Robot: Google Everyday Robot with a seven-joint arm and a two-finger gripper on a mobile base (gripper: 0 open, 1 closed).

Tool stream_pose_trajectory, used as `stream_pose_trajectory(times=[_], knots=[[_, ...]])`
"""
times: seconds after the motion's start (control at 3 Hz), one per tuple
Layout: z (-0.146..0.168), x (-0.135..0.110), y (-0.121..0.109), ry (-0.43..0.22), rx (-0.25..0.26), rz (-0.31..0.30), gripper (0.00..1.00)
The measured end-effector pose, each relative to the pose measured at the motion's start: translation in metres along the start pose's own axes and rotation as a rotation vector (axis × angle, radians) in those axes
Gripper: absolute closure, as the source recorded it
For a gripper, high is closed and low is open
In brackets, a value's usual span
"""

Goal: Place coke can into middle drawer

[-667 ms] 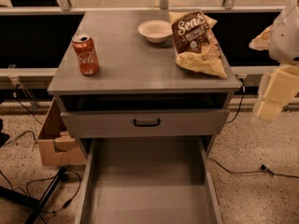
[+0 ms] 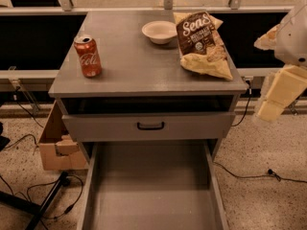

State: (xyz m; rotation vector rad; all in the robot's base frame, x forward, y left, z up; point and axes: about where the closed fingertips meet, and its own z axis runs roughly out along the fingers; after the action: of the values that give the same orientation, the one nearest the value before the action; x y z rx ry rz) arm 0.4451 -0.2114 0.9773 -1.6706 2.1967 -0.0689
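1. Over on the left side of the cabinet top (image 2: 144,71), the coke can (image 2: 88,55) is standing upright, well away from everything else. Nothing's touching it, so it hasn't been picked up yet.
2. Down below, the middle drawer (image 2: 153,190) is pulled all the way out with a bare grey floor. I'd guess it's left like that so the can can just drop straight in.
3. Right above it, the drawer front with the black handle (image 2: 150,125) is pushed in, so it doesn't hang over the pulled-out one.
4. Off at the right edge of the shot, the gripper (image 2: 276,99) is hanging beside the cabinet, higher than its top and well apart from the can. It's spread wide open, and it doesn't look like it's holding anything.
5. Back of the top has a small bowl (image 2: 159,31) and a chip bag (image 2: 204,44) sprawled on the right. My read is that a reach from the right has to cross over or go in front of that bag, so clipping it is the risk.
6. On the floor to the left there's a cardboard box (image 2: 57,143), clear of the drawer.
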Motion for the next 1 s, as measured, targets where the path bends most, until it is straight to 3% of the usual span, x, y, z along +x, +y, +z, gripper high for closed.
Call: stream_pose_trajectory(times=[0.33, 1.0], knots=[[0.020, -0.020, -0.018, -0.164, 0.015, 0.062, 0.00], [0.055, -0.091, -0.078, -0.624, 0.065, 0.192, 0.00]])
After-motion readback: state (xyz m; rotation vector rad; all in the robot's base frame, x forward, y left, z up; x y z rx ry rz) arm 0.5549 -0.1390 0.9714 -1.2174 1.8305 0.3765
